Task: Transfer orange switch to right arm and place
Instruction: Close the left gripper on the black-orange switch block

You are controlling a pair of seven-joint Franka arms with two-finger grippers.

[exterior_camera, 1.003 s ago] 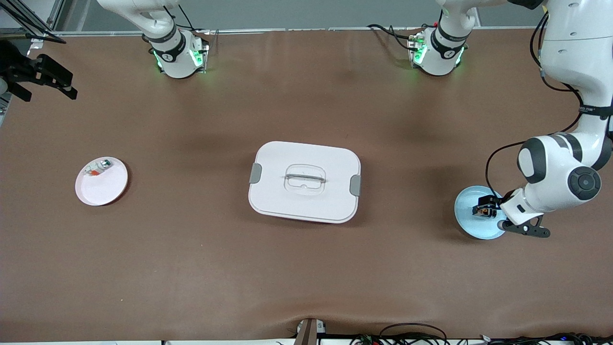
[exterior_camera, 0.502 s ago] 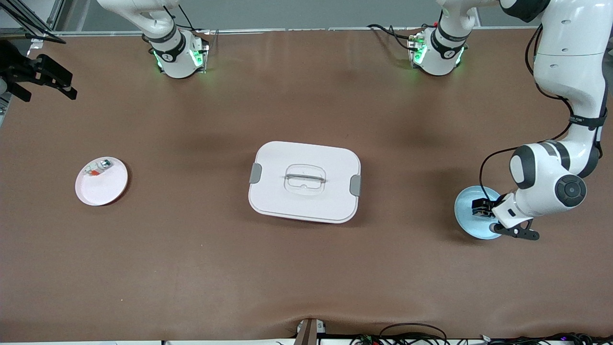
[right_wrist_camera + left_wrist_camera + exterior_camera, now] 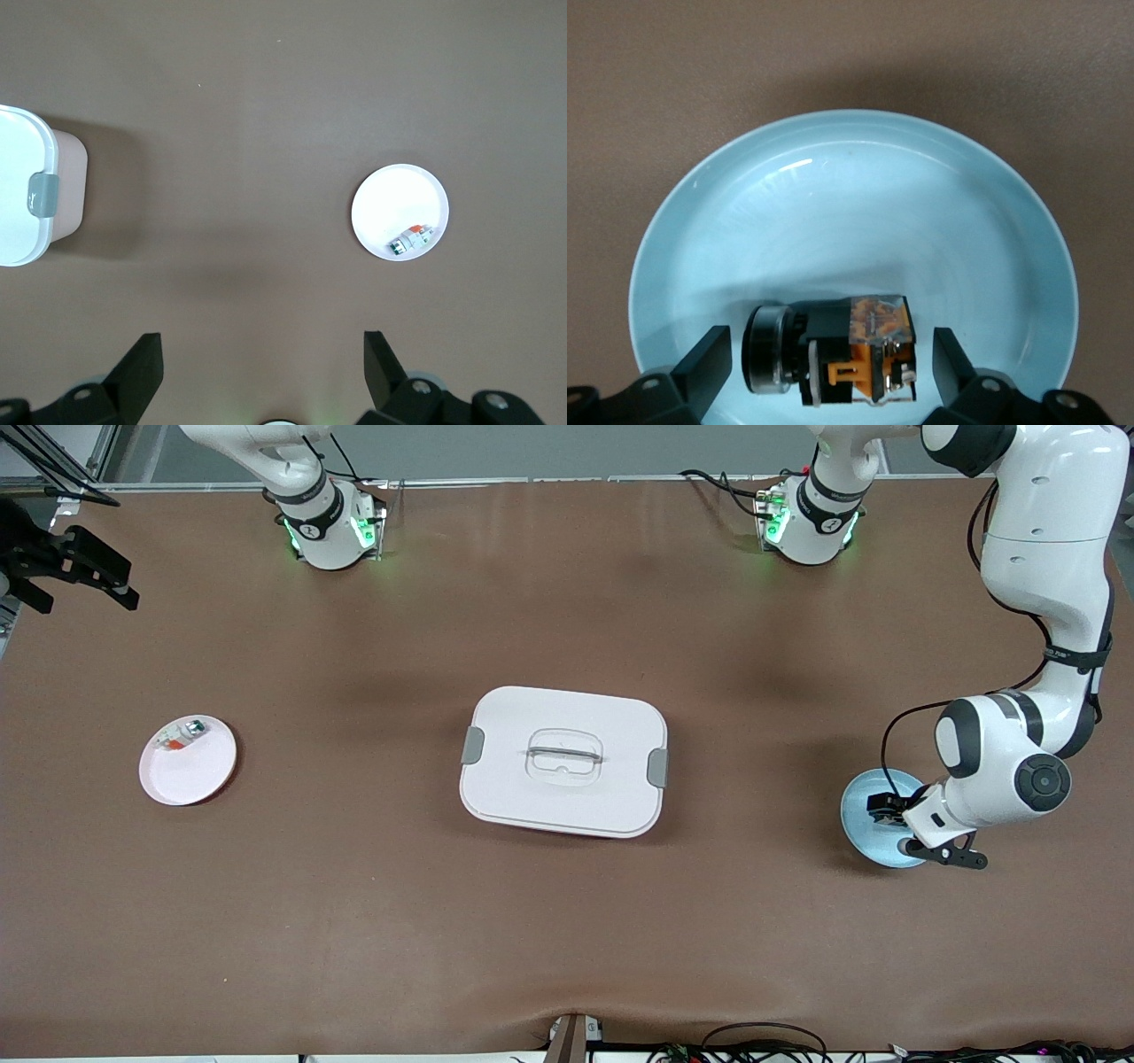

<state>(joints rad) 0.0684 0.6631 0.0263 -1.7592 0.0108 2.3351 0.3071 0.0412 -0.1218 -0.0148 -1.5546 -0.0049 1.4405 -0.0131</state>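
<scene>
Nothing in the task has been completed so far, as I judge it. At the right arm's end of the brown surface (image 3: 354, 921), the right gripper (image 3: 84, 571) waits up in the air by the edge, its fingers spread wide and holding nothing. Below it on the surface sits a small round white plate (image 3: 199, 775) carrying a little white, green and orange piece (image 3: 182, 735), which is not the part wanted. In the middle stands a white rectangular lidded box with grey clips (image 3: 563, 760), untouched. At the left arm's end, the tiny black orange switch with its unlit orange end (image 3: 833, 352) lies on its side in a round pale blue plate (image 3: 833, 177). The left gripper (image 3: 831, 376) is low over it, fingers apart and straddling the switch without pinching it. Closing on the switch, lifting it, the handover to the right arm and the placing all remain to be done.
</scene>
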